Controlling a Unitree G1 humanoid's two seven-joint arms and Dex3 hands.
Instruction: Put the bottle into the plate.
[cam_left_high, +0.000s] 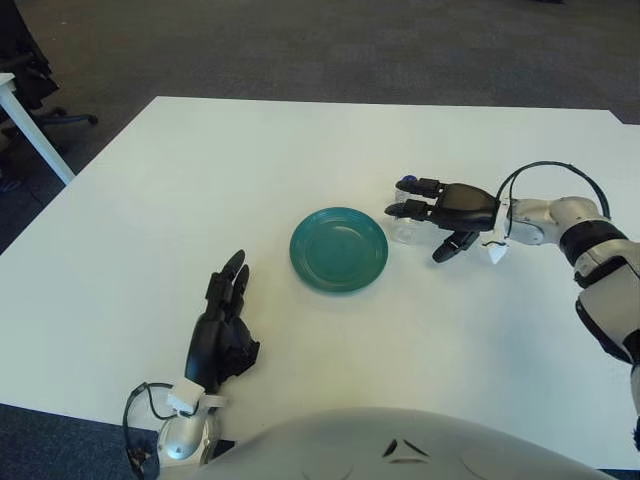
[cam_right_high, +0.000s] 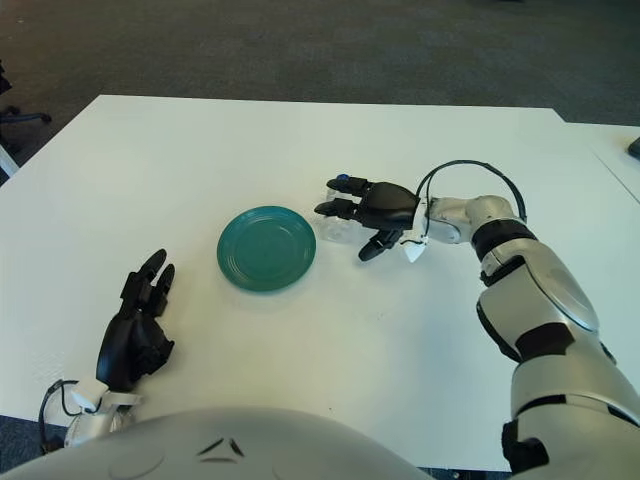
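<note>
A teal plate (cam_left_high: 338, 248) lies in the middle of the white table (cam_left_high: 200, 180). Just to its right a clear bottle (cam_left_high: 405, 230) with a blue cap (cam_left_high: 407, 182) lies on its side on the table. My right hand (cam_left_high: 440, 215) hovers low over the bottle, with its fingers (cam_left_high: 410, 200) stretched across the top and the thumb (cam_left_high: 447, 247) on the near side. The fingers are open and have not closed around the bottle. My left hand (cam_left_high: 222, 330) shows near the front edge, left of the plate, with relaxed fingers and nothing in them.
A black cable (cam_left_high: 545, 170) loops over my right wrist, and a white tag (cam_left_high: 492, 252) hangs under it. Another white table (cam_left_high: 30, 125) and a dark office chair (cam_left_high: 30, 70) stand off the far left corner, on dark carpet.
</note>
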